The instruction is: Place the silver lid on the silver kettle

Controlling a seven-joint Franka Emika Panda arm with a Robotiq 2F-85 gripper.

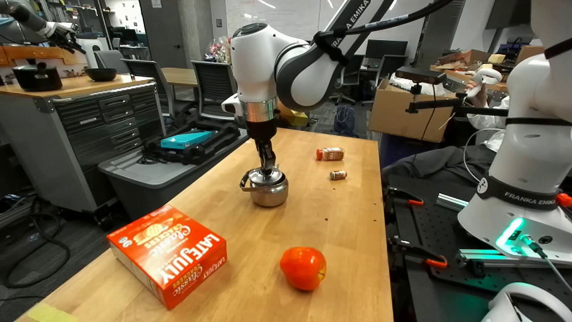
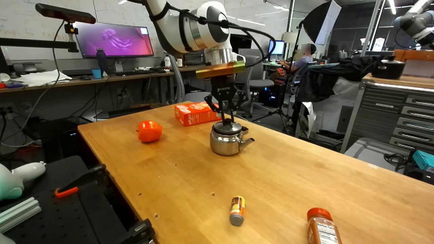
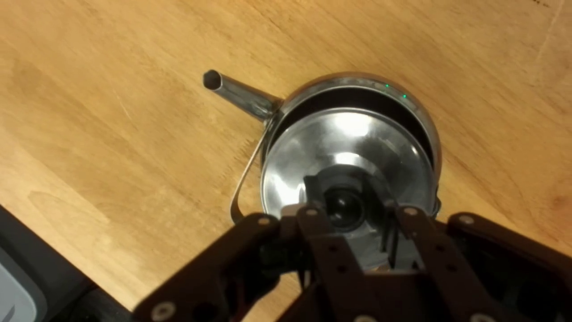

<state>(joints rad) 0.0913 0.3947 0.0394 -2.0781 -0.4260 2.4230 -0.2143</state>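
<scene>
The silver kettle stands upright on the wooden table and shows in both exterior views. Its spout and wire handle show in the wrist view. The silver lid is right over the kettle's mouth, level or nearly so. In the wrist view the lid is off-centre, with a dark crescent of open mouth beyond it. Whether the lid touches the rim, I cannot tell. My gripper points straight down, its fingers close on both sides of the lid's black knob. The fingertips are partly dark and blurred.
An orange cracker box lies on the table, and an orange-red round fruit is near it. A small can and a red-capped spice jar lie on the kettle's other side. A grey bin stands beside the table.
</scene>
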